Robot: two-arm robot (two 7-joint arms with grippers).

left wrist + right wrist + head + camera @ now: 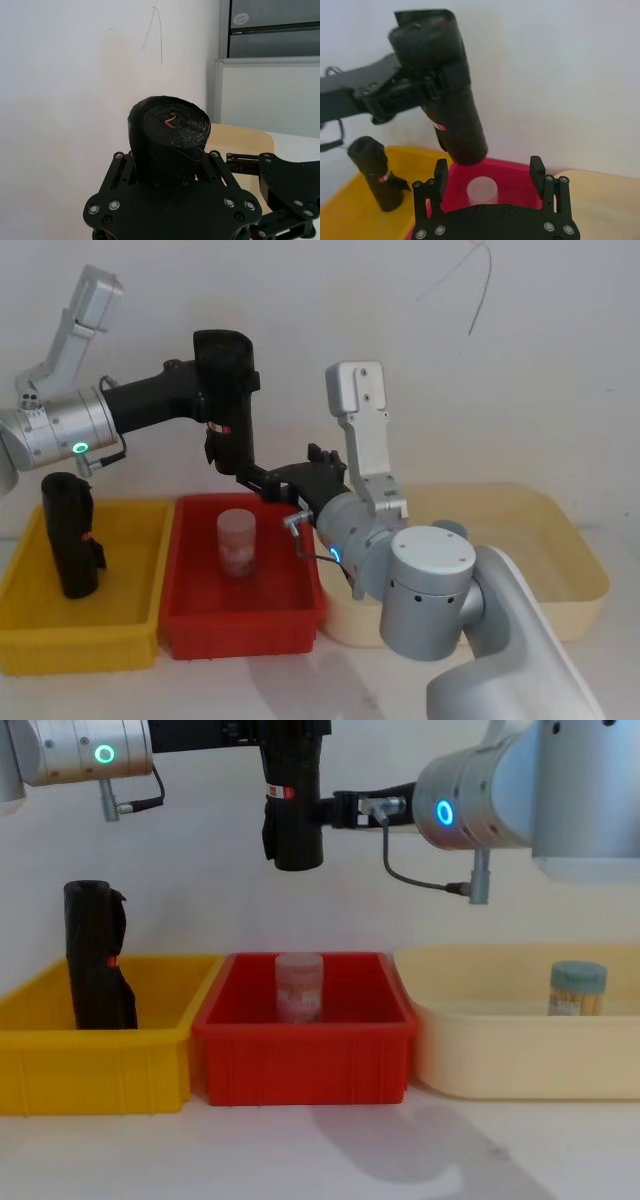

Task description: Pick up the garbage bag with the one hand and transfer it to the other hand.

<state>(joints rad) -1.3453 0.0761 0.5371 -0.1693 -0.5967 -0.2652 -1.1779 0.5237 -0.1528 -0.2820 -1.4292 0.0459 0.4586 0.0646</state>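
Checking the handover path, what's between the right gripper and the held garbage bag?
In the right wrist view, no object stands between the open right gripper and the garbage bag clamped by the left gripper.

The bag (228, 400) is black with a small red-and-white label (283, 792); the other roll (70, 535) is black too, with a red mark. The yellow bin (80, 640), red bin (240, 635) and cream bin (560, 540) are plain, and the jar (238, 543) is cloudy pink.

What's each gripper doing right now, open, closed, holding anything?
Left gripper: shut on the garbage bag, holding it up in the air.
Right gripper: open, holding nothing, close to the bag's lower end.
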